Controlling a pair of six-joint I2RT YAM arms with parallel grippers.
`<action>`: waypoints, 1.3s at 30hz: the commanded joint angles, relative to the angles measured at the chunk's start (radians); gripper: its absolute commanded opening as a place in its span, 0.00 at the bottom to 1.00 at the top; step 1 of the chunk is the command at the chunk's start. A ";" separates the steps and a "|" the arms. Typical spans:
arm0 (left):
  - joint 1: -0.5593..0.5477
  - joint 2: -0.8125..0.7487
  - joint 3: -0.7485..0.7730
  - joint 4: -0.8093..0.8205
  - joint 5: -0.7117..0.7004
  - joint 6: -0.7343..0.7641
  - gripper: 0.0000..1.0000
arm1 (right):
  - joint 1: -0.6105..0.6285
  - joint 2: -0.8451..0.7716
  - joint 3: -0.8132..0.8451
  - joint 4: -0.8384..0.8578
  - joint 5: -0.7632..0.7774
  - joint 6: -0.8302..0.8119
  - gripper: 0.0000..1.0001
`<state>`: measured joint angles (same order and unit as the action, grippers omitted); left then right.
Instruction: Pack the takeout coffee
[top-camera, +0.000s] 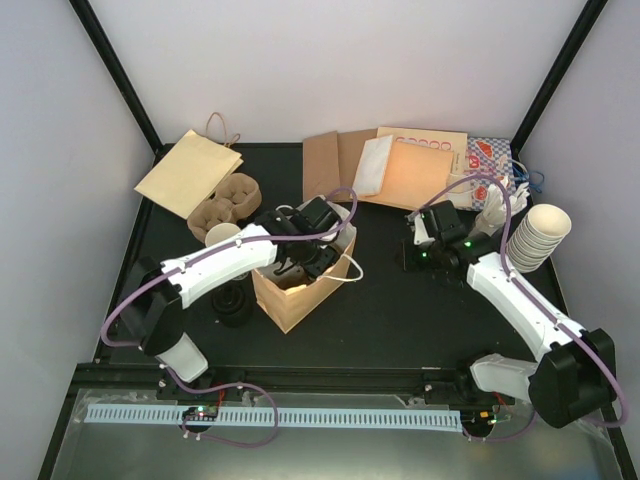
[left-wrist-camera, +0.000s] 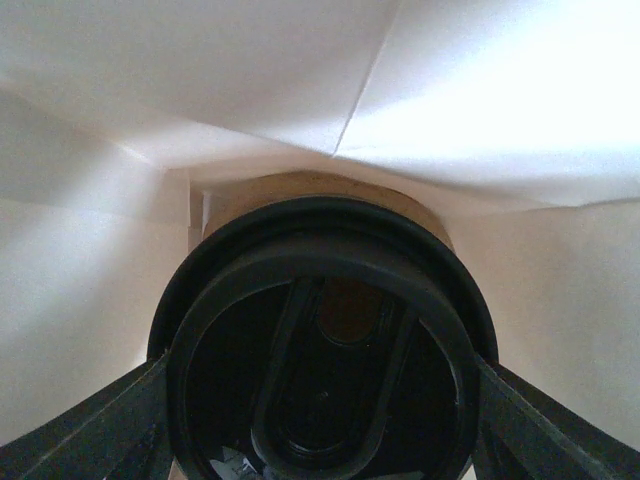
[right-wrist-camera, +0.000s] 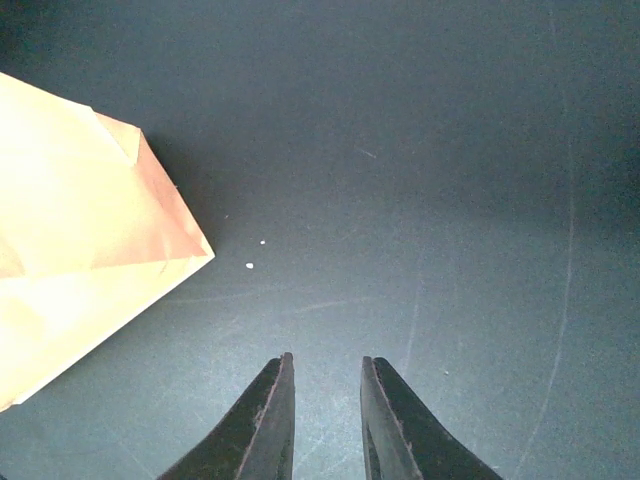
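Lowering straight matters most: the left gripper, spread wide around the lidded coffee cup, holds it inside the paper bag at centre frame. Keep it upright and let go only once seated. The right gripper — nearly closed, empty — hangs over the dark table, with white walls behind.

Pulp tray, cup stack & flat bag

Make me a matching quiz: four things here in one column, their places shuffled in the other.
1 left gripper
2 right gripper
3 stack of lidless cups
4 cup carrier

A far left, beside a flat bag
B over bare table
C inside the open bag, holding a lidded cup
D right edge of the table

Pairs: 1-C, 2-B, 3-D, 4-A
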<state>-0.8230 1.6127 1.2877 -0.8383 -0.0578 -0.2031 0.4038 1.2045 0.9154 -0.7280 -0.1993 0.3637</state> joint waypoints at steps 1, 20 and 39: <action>0.010 0.102 -0.005 -0.168 0.051 -0.015 0.34 | -0.004 -0.036 -0.021 -0.014 0.018 -0.009 0.22; -0.091 0.188 0.055 -0.310 -0.098 -0.074 0.33 | -0.004 -0.077 -0.056 -0.024 0.025 0.001 0.23; -0.021 0.064 -0.087 -0.126 0.073 -0.060 0.33 | -0.005 -0.084 -0.055 -0.030 0.013 0.001 0.23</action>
<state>-0.8440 1.6028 1.2663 -0.8280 -0.0803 -0.2703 0.4034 1.1393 0.8623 -0.7498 -0.1860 0.3645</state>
